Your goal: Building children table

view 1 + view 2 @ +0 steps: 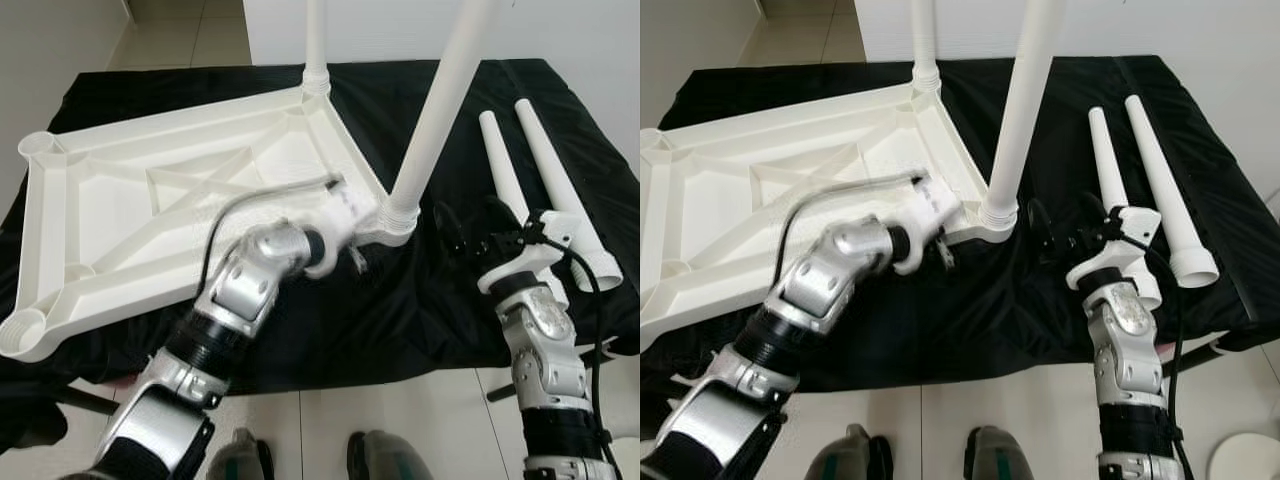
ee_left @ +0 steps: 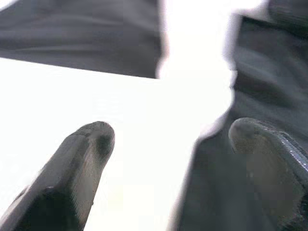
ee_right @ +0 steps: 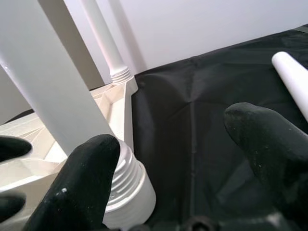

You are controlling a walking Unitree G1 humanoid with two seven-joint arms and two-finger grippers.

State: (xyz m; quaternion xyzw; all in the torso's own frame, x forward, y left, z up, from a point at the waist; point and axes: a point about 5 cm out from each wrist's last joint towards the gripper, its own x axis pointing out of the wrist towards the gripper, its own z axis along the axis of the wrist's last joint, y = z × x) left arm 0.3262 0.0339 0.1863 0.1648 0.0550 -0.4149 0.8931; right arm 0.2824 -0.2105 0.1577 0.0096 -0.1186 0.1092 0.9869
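Two loose legs (image 1: 530, 180) lie right of the tabletop (image 1: 180, 200).

Your two head views look forward and down on the black-draped table (image 1: 400, 330), both sharing the upturned white tabletop (image 1: 190, 190); your left wrist view sits blurred, very close over that tabletop; your right wrist view faces its nearer fitted leg (image 3: 57, 96) closely.

Right gripper (image 3: 180, 159) fingers spread wide apart. Screwed-in white leg (image 3: 57, 103) with ribbed collar close beside one fingertip (image 3: 89, 178). Second upright leg (image 3: 103, 41) farther ahead at tabletop corner (image 3: 118, 98). Loose leg (image 3: 291, 79) beside other finger, on black cloth (image 3: 192, 110).
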